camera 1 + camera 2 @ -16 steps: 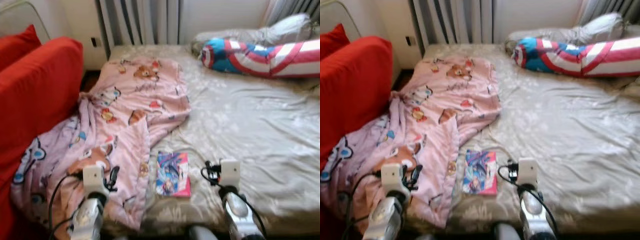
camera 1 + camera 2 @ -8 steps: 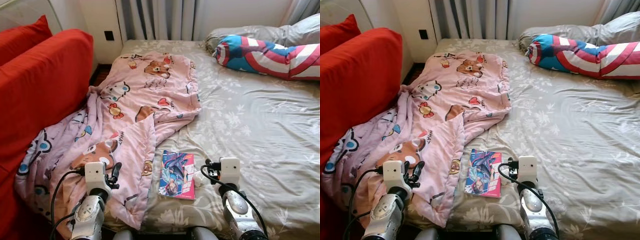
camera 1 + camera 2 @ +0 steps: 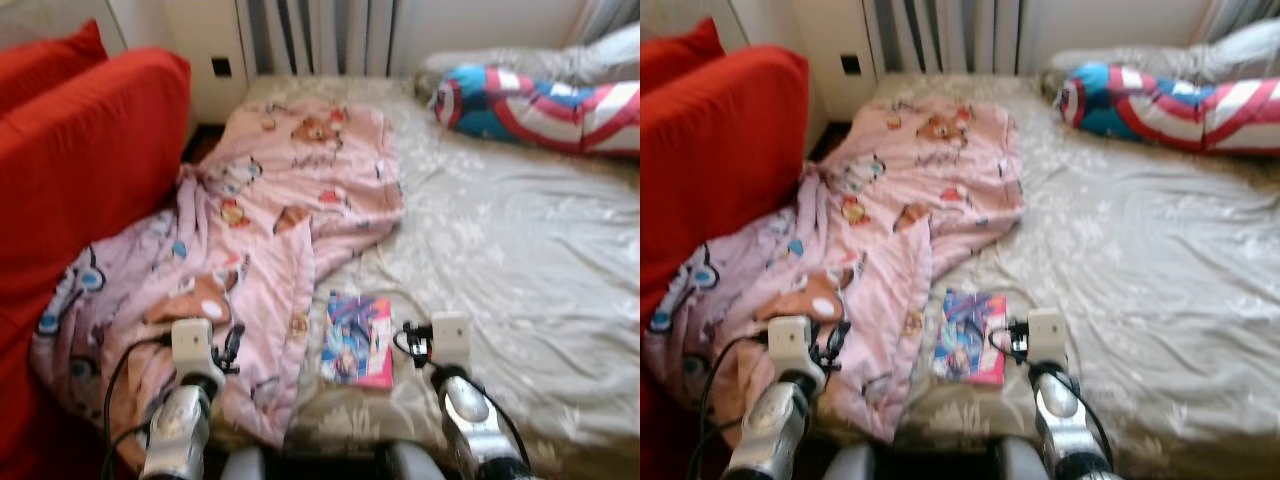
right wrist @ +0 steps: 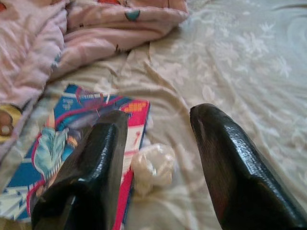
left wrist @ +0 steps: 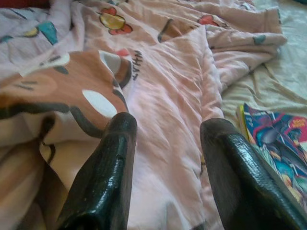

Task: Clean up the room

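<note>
a blurred look down at a bed (image 3: 520,260) covered by a grey-beige flowered sheet, seen from its near edge. a pink cartoon-print blanket (image 3: 290,200) lies crumpled along the bed's left side, running from near the far edge down to the near left corner, where it spills off the left edge against a red sofa (image 3: 80,170) standing beside the bed. a colourful book (image 3: 358,338) with a pink border lies flat on the sheet close to the near edge, just beside the blanket's folded hem. in the right wrist view a small crumpled white wad (image 4: 153,165) sits on the sheet, touching the book's edge. at the bed's far right corner lies a long red, white and blue striped cushion (image 3: 540,100), with a grey pillow (image 3: 560,62) behind it. curtains (image 3: 320,35) hang behind the far edge.

the left gripper (image 5: 168,139) hovers over the blanket near the bed's near left corner, its two black fingers (image 5: 108,177) spread apart with pink fabric showing between them, gripping nothing. the right gripper (image 4: 158,129) hovers over the sheet by the near edge, just right of the book, its fingers likewise apart and empty, the white wad lying in the gap between them.
</note>
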{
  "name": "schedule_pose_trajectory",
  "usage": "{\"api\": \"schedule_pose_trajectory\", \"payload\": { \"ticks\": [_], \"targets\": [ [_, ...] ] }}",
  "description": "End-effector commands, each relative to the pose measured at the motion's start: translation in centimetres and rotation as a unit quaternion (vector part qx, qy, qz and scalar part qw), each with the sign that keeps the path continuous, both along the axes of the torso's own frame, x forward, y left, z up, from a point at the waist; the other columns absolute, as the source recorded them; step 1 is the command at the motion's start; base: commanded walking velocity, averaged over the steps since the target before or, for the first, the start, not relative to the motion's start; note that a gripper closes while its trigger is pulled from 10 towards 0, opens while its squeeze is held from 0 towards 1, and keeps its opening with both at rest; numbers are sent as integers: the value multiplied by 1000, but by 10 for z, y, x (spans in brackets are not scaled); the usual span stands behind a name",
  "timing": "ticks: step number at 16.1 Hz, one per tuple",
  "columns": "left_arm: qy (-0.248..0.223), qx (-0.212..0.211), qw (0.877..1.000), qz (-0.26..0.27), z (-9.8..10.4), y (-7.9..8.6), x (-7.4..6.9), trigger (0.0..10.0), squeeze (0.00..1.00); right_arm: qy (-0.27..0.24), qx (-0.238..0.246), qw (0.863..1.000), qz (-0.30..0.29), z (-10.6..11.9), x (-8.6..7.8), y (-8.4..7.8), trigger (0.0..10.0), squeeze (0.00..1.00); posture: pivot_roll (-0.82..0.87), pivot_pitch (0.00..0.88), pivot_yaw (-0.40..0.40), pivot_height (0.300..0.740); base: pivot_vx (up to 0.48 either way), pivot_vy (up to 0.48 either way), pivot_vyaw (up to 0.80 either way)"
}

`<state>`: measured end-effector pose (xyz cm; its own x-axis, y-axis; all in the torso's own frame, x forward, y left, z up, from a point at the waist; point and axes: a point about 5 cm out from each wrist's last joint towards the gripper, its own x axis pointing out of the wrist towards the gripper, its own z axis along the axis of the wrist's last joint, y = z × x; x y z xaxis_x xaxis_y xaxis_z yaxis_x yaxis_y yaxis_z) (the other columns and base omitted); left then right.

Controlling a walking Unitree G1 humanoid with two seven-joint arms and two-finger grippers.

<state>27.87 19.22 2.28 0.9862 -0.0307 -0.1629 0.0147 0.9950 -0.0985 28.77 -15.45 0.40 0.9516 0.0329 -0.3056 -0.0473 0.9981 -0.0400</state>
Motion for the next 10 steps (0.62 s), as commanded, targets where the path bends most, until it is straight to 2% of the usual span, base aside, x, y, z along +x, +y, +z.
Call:
{"api": "schedule_pose_trajectory", "payload": {
  "ticks": [1,4,6,7,10],
  "targets": [
    [2,1,1000,-4,2,2,2,10000,0,11,2,1000,5,-1,1,3,10000,0,-54,121,17,630,0,0,0],
    [-11,4,1000,-10,12,3,9,10000,0,43,7,999,-18,4,15,-2,10000,0,-37,144,22,630,0,0,0],
    [-23,4,1000,-16,19,2,13,10000,0,57,-7,998,-17,9,23,-5,10000,0,-31,156,23,630,0,0,0],
    [-32,3,999,-23,25,1,17,10000,0,71,-9,997,-15,13,29,-6,10000,0,-29,161,23,630,0,0,0],
    [-41,7,999,-32,38,0,32,10000,0,71,-8,997,-22,28,44,-9,10000,0,-18,215,34,630,0,0,0]
  ]
}}
